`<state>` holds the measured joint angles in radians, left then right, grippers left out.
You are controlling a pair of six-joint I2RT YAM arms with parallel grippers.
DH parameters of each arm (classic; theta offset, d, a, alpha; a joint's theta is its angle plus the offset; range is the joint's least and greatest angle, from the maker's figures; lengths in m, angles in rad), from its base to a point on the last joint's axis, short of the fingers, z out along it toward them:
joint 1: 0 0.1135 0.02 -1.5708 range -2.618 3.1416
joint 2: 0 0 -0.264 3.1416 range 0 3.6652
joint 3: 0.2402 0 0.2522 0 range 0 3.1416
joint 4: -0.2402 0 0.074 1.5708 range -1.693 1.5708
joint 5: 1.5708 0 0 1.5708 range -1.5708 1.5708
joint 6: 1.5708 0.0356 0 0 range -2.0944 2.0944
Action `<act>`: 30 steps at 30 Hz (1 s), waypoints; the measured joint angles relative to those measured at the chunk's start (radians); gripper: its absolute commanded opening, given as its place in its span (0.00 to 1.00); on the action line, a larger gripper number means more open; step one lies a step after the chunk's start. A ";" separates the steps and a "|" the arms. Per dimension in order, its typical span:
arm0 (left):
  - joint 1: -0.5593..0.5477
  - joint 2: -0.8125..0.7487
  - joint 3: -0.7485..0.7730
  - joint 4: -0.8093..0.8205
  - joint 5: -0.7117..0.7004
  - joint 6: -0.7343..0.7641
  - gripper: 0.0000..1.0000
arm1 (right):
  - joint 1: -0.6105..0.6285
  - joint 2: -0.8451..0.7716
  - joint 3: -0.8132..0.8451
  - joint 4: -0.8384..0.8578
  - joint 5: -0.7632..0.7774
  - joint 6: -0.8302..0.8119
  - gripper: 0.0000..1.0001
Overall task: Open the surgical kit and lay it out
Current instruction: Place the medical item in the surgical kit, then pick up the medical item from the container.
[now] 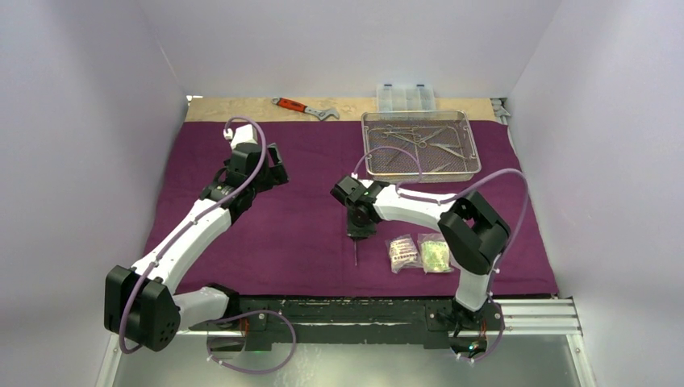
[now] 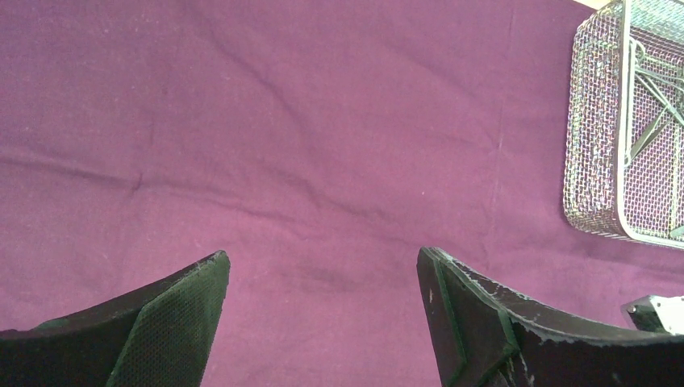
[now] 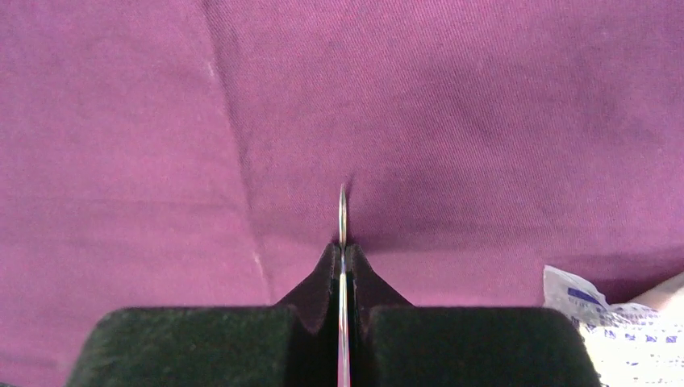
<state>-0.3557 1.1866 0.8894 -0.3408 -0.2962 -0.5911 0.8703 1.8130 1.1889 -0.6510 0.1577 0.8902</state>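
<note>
As we look from above, the wire-mesh tray (image 1: 452, 167) sits just right of centre at the back on the purple cloth (image 1: 298, 234). Our left gripper (image 2: 323, 262) gapes wide, empty, over cloth; our right gripper (image 3: 343, 256) pinches the slim tweezers (image 3: 343, 214) tight.

1. Large dark-purple cloth (image 1: 306, 218) — one.
2. Silver wire-mesh tray (image 1: 452, 171) — one.
3. Steel instruments (image 1: 419, 137) in the tray — several, tangled together; the exact number cannot be told, though scissor-like ring handles show among them.
4. Slim steel tweezers (image 3: 342, 214) outside the tray: one.
5. Clear packets (image 1: 401, 252) — two in the overhead view.
6. Clear plastic compartment box (image 1: 406, 97): one.
7. Red-handled wrench (image 1: 305, 107): one.
8. Robot arms: two, a left arm (image 1: 189, 230) and a right arm (image 1: 411, 210).
9. Claws: two, a left claw (image 2: 323, 322) and a right claw (image 3: 343, 258), each with two fingers.
10. Table (image 1: 234, 107): one.
</note>
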 measured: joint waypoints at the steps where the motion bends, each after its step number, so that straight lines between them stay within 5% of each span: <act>1: 0.000 0.000 0.000 0.000 0.000 0.000 0.85 | 0.000 0.008 0.000 0.003 -0.005 0.002 0.02; 6: 0.000 0.000 0.000 0.000 0.000 0.004 0.85 | 0.002 0.029 0.006 0.008 -0.020 0.014 0.43; 10: 0.000 0.001 -0.002 0.001 -0.005 0.008 0.85 | 0.006 0.032 0.018 -0.003 -0.020 0.020 0.58; 24: 0.000 -0.017 -0.005 0.001 -0.051 0.013 0.86 | -0.009 0.021 0.275 -0.142 0.087 -0.016 0.61; 30: 0.000 -0.037 -0.005 0.020 -0.066 0.034 0.86 | -0.191 -0.040 0.415 -0.133 0.184 -0.125 0.52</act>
<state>-0.3557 1.1500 0.8845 -0.3210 -0.3626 -0.5568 0.6792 1.7733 1.6043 -0.7837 0.3416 0.7650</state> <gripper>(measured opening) 0.860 0.558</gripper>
